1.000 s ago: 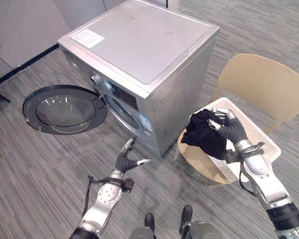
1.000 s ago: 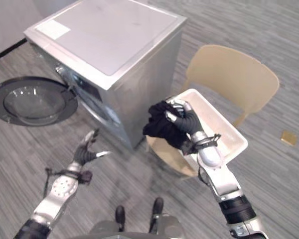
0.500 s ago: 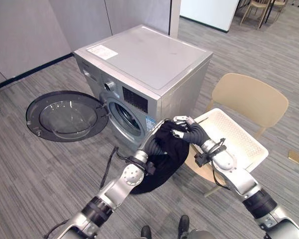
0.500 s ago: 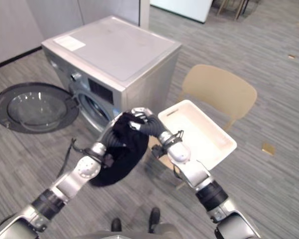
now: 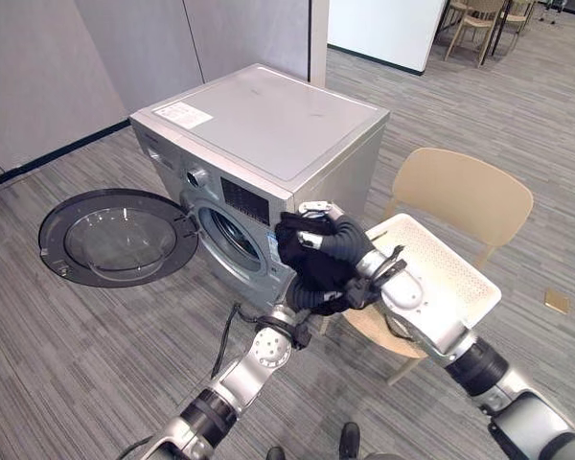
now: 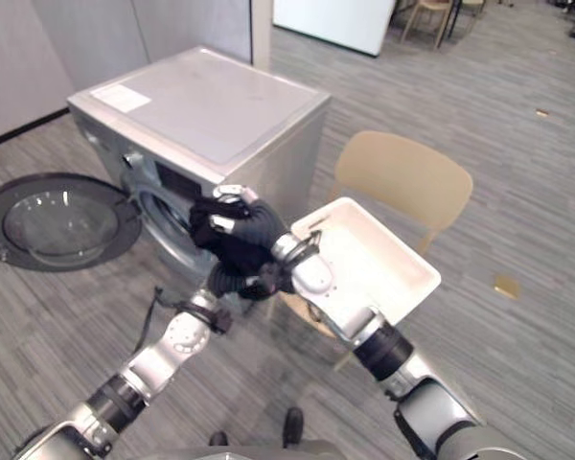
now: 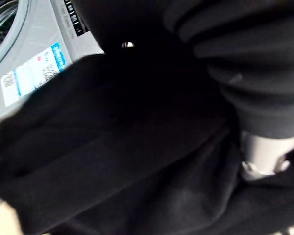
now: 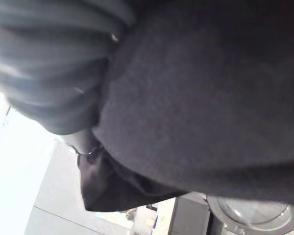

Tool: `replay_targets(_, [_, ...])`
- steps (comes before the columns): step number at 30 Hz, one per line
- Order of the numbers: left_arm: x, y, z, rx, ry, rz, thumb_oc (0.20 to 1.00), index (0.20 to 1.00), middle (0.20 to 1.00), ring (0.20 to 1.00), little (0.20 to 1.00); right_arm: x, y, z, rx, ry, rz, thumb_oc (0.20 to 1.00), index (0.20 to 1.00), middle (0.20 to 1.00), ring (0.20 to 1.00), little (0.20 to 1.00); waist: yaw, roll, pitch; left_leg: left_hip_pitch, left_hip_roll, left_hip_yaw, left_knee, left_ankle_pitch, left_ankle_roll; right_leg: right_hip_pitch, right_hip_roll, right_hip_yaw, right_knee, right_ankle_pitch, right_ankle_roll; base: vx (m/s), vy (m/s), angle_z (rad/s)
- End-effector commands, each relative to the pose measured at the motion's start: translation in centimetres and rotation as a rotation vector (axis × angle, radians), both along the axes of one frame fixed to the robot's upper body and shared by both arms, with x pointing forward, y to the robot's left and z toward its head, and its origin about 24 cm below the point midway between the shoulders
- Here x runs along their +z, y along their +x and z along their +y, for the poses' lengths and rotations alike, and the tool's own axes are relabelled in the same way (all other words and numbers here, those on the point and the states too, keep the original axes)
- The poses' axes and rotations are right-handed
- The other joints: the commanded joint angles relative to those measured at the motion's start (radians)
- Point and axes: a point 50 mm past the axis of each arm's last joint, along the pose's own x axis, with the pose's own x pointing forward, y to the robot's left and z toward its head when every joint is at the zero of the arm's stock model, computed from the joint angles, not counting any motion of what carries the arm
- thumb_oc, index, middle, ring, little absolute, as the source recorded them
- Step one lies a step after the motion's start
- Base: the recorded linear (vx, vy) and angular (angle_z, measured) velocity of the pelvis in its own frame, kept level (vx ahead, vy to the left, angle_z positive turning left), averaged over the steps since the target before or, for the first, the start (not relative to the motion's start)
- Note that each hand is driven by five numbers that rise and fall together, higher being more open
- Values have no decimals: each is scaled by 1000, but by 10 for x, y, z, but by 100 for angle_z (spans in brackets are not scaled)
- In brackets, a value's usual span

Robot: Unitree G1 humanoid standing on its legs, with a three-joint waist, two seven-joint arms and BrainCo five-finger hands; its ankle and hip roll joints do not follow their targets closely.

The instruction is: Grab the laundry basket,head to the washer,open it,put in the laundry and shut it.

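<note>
Laundry [image 5: 311, 264], one dark bundled garment, hangs in the air just in front of the washer [image 5: 259, 144], a little to the side of its round opening [image 5: 232, 237] and near the front corner. The right hand [image 5: 328, 237] has its fingers curled over the top of the cloth and pinches it. The left hand [image 5: 307, 299] reaches up into the bundle from below, and its fingers are buried in the fabric, so I cannot tell whether they grip or merely prop it.

The washer door [image 5: 120, 235] lies swung fully open, well off to the far side of the opening. The white basket [image 5: 446, 278] sits on the tan chair [image 5: 460, 192] beside the washer and looks emptied.

To do this step well, I'd say the bundle should go lower and across to the drum mouth, pushed deep enough that no sleeve trails over the rim, since a pinched edge would stop the door sealing. Letting go with the upper hand last would keep the cloth from dropping to the floor [image 5: 96, 326].

A white sticker [image 5: 183, 115] sits on the washer's top and a blue-and-white label [image 7: 32, 73] on its front, both too small to read.
</note>
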Motion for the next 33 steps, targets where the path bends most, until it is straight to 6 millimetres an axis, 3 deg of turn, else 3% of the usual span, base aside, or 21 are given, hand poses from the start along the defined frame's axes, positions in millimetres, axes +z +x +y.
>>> replay_targets(1, [14, 13, -17, -30, -29, -67, 200, 200, 200, 200, 200, 73, -26, 26, 198, 315, -204, 200, 200, 200, 200, 200, -12, -66, -33, -6, -40, -26, -7, -83, 17, 65, -47, 54, 25, -113, 106, 0, 0, 0])
replay_targets(2, [22, 16, -11, 0, -57, -94, 200, 200, 200, 200, 200, 63, -27, 24, 198, 304, -174, 200, 200, 200, 200, 200, -15, -63, -33, -4, -38, -25, -7, -84, 15, 66, -46, 54, 25, -114, 106, 0, 0, 0])
replay_targets(4, [22, 15, -11, 1, -58, -93, 200, 200, 200, 200, 200, 63, -28, 24, 198, 304, -173, 200, 200, 200, 200, 200, -15, -62, -34, -4, -38, -25, -7, -84, 15, 66, -46, 54, 25, -114, 106, 0, 0, 0])
replay_targets(7, [24, 16, 4, 56, -76, -104, 200, 200, 200, 200, 200, 41, -23, 14, 152, 241, -116, 200, 200, 200, 200, 200, -18, -56, -34, 1, -36, -21, -7, -82, 13, 68, -46, 54, 25, -113, 107, 0, 0, 0])
replay_targets(8, [22, 14, 8, 67, -75, -99, 200, 200, 200, 200, 200, 35, -22, 10, 134, 220, -107, 470, 470, 470, 470, 470, -19, -55, -35, 1, -36, -21, -7, -82, 13, 70, -45, 54, 24, -114, 107, 0, 0, 0])
replay_targets(9, [20, 13, 14, 82, -75, -92, 200, 200, 200, 200, 200, 31, -20, 6, 106, 184, -111, 881, 881, 881, 881, 881, -19, -54, -37, 2, -36, -20, -7, -82, 12, 72, -45, 54, 22, -113, 107, 2, -23, -3])
replay_targets(10, [15, 8, 27, 121, -69, -74, 200, 200, 200, 200, 200, 24, -16, -9, 22, 67, -169, 1000, 1000, 1000, 1000, 1000, -20, -52, -38, 2, -35, -19, -7, -80, 11, 74, -45, 53, 19, -113, 107, 0, 0, 0])
replay_targets(12, [14, 6, 31, 130, -71, -69, 200, 200, 200, 200, 200, 24, -15, -14, -3, 31, -190, 1000, 1000, 1000, 1000, 1000, -21, -51, -40, 3, -34, -20, -7, -80, 11, 76, -44, 52, 17, -113, 107, 0, 0, 0])
replay_targets(18, [7, -12, 74, 249, -47, -66, 200, 200, 200, 200, 200, 35, -15, -68, -279, -206, -453, 1000, 1000, 1000, 1000, 1000, -24, -40, -43, 0, -33, -18, -7, -77, 9, 81, -44, 48, 1, -108, 114, 0, 0, 0])
replay_targets(22, [-2, -25, 104, 346, -19, -33, 200, 200, 200, 200, 200, 26, -21, -106, -416, -284, -449, 1000, 1000, 1000, 1000, 1000, -33, -29, -48, 0, -32, -16, -7, -76, 8, 84, -45, 49, -1, -108, 116, 0, 0, 0])
replay_targets(23, [-11, -34, 121, 407, -9, 10, 200, 200, 200, 200, 200, 10, -24, -127, -475, -321, -359, 1000, 1000, 1000, 1000, 1000, -36, -26, -47, 0, -33, -17, -7, -76, 7, 85, -46, 50, -2, -108, 117, 0, 0, 0])
replay_targets(24, [-11, -35, 121, 405, -9, 13, 200, 200, 200, 200, 200, 9, -25, -128, -475, -321, -356, 1000, 1000, 1000, 1000, 1000, -35, -26, -49, 0, -33, -18, -7, -76, 7, 85, -46, 49, -3, -108, 117, 0, 0, 0])
replay_targets(25, [-19, -43, 137, 454, -1, 61, 200, 200, 200, 200, 200, -12, -29, -147, -522, -363, -243, 1000, 1000, 1000, 1000, 1000, -39, -23, -47, -2, -34, -19, -7, -74, 7, 85, -46, 49, -3, -108, 117, 0, 0, 0])
replay_targets(26, [-19, -44, 137, 453, 0, 62, 200, 200, 200, 200, 200, -12, -29, -148, -521, -363, -242, 1000, 1000, 1000, 1000, 1000, -39, -23, -48, -2, -34, -20, -7, -75, 7, 85, -46, 48, -4, -108, 117, 0, 0, 0])
replay_targets(28, [-33, -60, 161, 519, 26, 150, 200, 200, 200, 200, 200, -50, -38, -179, -593, -476, -55, 1000, 1000, 1000, 1000, 1000, -40, -19, -41, -4, -34, -22, -7, -72, 6, 83, -46, 46, -3, -108, 117, 0, 0, 0])
replay_targets(29, [-33, -61, 161, 518, 27, 151, 200, 200, 200, 200, 200, -50, -39, -179, -593, -477, -54, 1000, 1000, 1000, 1000, 1000, -39, -19, -42, -4, -34, -22, -7, -72, 6, 83, -46, 45, -3, -108, 117, -4, -10, -3])
replay_targets(31, [-52, -80, 186, 599, 75, 254, 200, 200, 200, 200, 200, -97, -55, -208, -650, -580, 175, 1000, 1000, 1000, 1000, 1000, -39, -16, -32, -6, -34, -24, -7, -69, 4, 81, -44, 41, -2, -111, 116, -8, -11, -2])
replay_targets(32, [-52, -80, 186, 598, 75, 254, 200, 200, 200, 200, 200, -97, -55, -208, -650, -579, 175, 1000, 1000, 1000, 1000, 1000, -39, -16, -33, -6, -34, -24, -7, -69, 4, 82, -44, 41, -3, -111, 116, 0, 0, 0])
replay_targets(33, [-60, -88, 193, 622, 90, 299, 200, 200, 200, 200, 200, -113, -60, -215, -663, -605, 245, 1000, 1000, 1000, 1000, 1000, -38, -16, -29, -6, -34, -24, -7, -68, 4, 81, -44, 41, -2, -112, 115, 0, 0, 0])
